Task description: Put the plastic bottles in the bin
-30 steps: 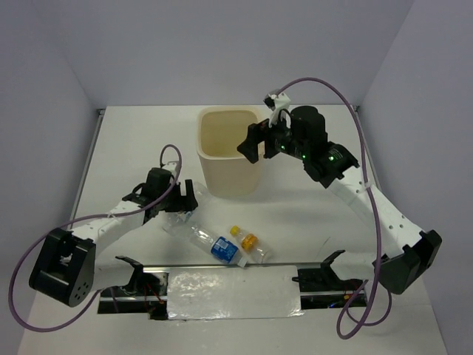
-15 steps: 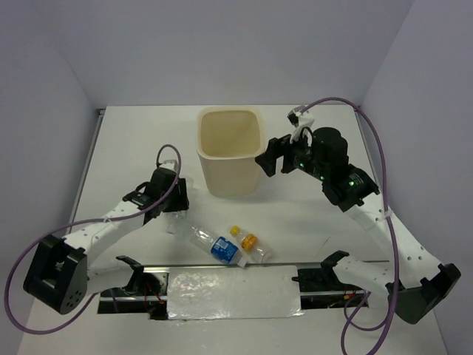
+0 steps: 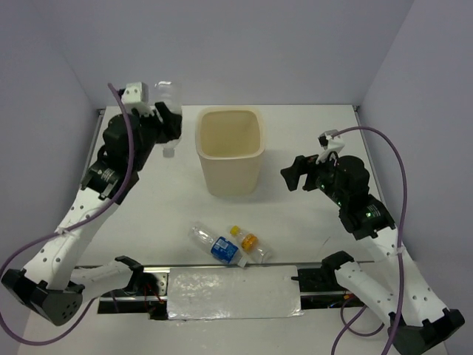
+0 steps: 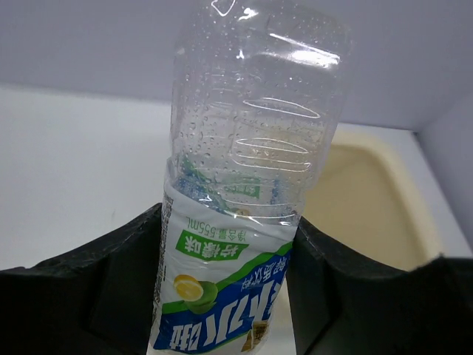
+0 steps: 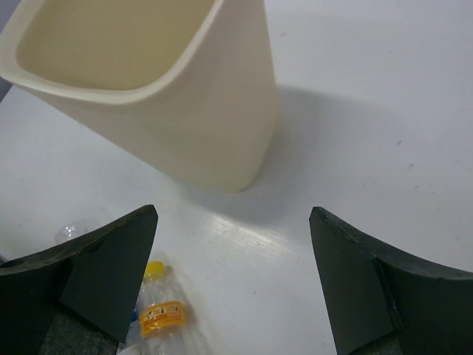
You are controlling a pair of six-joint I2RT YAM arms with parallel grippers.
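My left gripper [image 3: 167, 127] is shut on a clear plastic bottle with a green-white label [image 3: 168, 103], held high in the air just left of the cream bin [image 3: 230, 159]. The left wrist view shows the label [image 4: 222, 296] squeezed between both black fingers, with the bin's rim [image 4: 403, 192] to the right behind it. Two more bottles lie near the table's front edge: one with a blue label [image 3: 216, 246] and one with a yellow cap and orange band [image 3: 249, 242]. My right gripper [image 3: 295, 176] hangs open and empty to the right of the bin. Its view shows the bin [image 5: 185, 111] and the orange-banded bottle [image 5: 161, 318].
A silver-taped bar [image 3: 233, 292] runs along the near edge between the arm bases. Grey walls close in the white table [image 3: 310, 222] at the back and on both sides. A purple cable [image 3: 392, 148] loops above the right arm.
The left gripper closed on the green-white labelled bottle and lifted it from the table up to the bin's left side. The right arm drew back from over the bin, to the right and nearer.
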